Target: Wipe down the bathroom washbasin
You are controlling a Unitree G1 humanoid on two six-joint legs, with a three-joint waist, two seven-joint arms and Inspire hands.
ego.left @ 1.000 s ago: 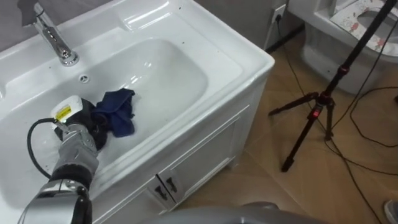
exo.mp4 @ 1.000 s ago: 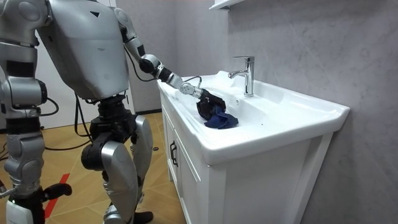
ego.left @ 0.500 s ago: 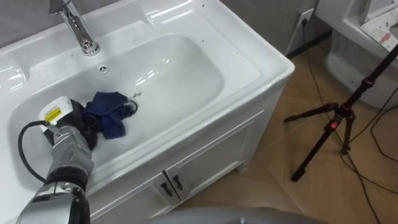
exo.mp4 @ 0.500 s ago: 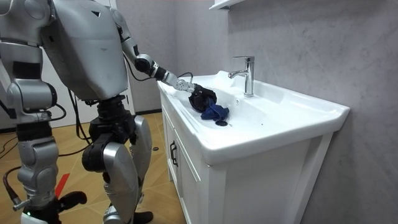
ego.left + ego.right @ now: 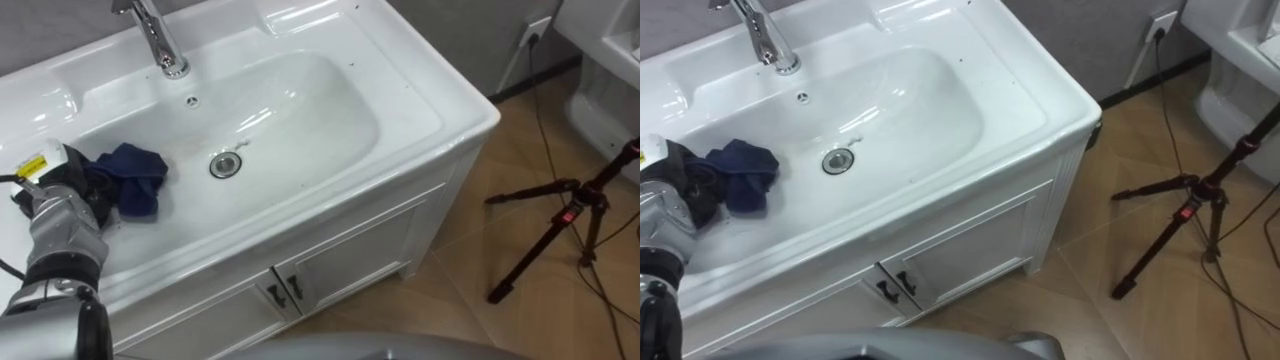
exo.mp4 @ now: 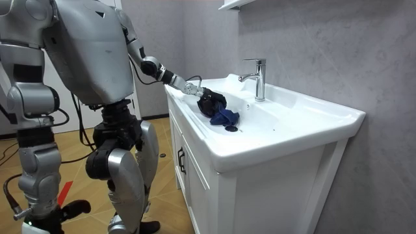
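While left hand [image 5: 72,192] grips cloth [image 5: 133,178], inside basin [image 5: 310,110]

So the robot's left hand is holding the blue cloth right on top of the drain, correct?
Not quite. The left hand does hold the blue cloth in the basin, but beside the drain, on its left, not on top of it. The left eye view shows the drain uncovered.

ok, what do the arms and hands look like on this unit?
Left forearm: silver-grey metal cylinder, ribbed toward the wrist. Left hand: black, with a white tag bearing a yellow label on its back; a thin black cable leaves the wrist. Right arm, in the room view: silver shells, black joints.
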